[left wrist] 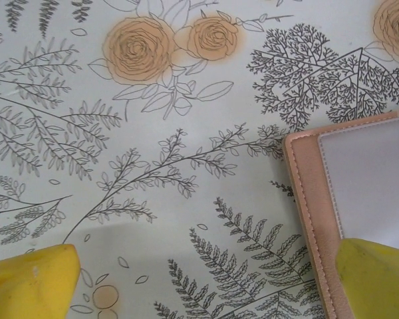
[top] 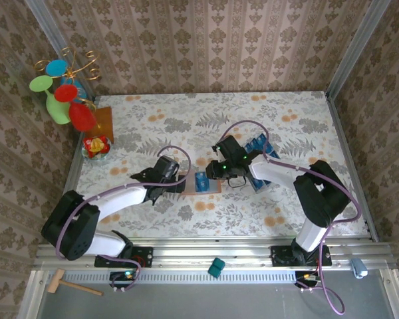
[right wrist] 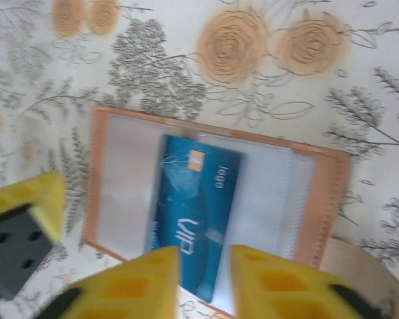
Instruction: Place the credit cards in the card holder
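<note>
Found the card holder (right wrist: 120, 193) lying open and flat near the middle of the floral-patterned bench (top: 186, 119), with a pinkish-brown border framing a pale grey lining. Noted one blue credit card (right wrist: 199, 199), gold chip and pale lettering uppermost, lying slightly askew across the lining near the centre fold.

Located the right tool (right wrist: 205, 259) directly above the card's near end, its yellow fingers (right wrist: 136, 282) drawn close with a narrow gap and the card's end visible in that gap. Could not tell whether the pads actually pinched the card.

Located the left tool (left wrist: 199, 282) at the holder's left edge, spread fully wide and holding nothing, with one finger (left wrist: 376, 279) over the holder's stitched corner and the other over bare bench. Could not tell whether that finger pressed on the holder.

Observed further blue credit cards (top: 258, 143) standing packed in a row behind the right arm, near the holder but apart from it.

Logged an amber translucent square (top: 104, 121) and a small dish of red and yellow items (top: 96, 146) at the bench's far left corner. Logged a teal block (top: 216, 267) and a wooden mallet (top: 70, 284) at the near rail.
</note>
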Controlling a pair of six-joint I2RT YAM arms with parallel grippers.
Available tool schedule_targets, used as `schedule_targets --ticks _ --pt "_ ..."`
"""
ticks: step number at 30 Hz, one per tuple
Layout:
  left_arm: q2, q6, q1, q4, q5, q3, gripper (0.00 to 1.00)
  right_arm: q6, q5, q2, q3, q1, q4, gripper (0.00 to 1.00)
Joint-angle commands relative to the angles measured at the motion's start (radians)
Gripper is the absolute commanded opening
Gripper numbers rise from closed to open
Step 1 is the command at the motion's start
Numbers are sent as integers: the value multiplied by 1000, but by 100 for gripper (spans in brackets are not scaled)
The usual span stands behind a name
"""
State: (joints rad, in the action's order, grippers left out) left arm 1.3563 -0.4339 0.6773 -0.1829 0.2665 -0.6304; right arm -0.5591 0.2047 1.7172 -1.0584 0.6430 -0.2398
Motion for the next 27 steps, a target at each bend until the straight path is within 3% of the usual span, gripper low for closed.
schedule_targets --ticks 1,5,27 --pt "-32 -3 -20 -34 -1 28 100 51 -138 44 -48 20 -134 14" --pt "-28 -6 -45 -47 -4 36 100 70 -167 84 -77 43 -162 6" --pt "101 -62 -63 -98 0 -15 100 84 -171 198 -163 80 -187 3"
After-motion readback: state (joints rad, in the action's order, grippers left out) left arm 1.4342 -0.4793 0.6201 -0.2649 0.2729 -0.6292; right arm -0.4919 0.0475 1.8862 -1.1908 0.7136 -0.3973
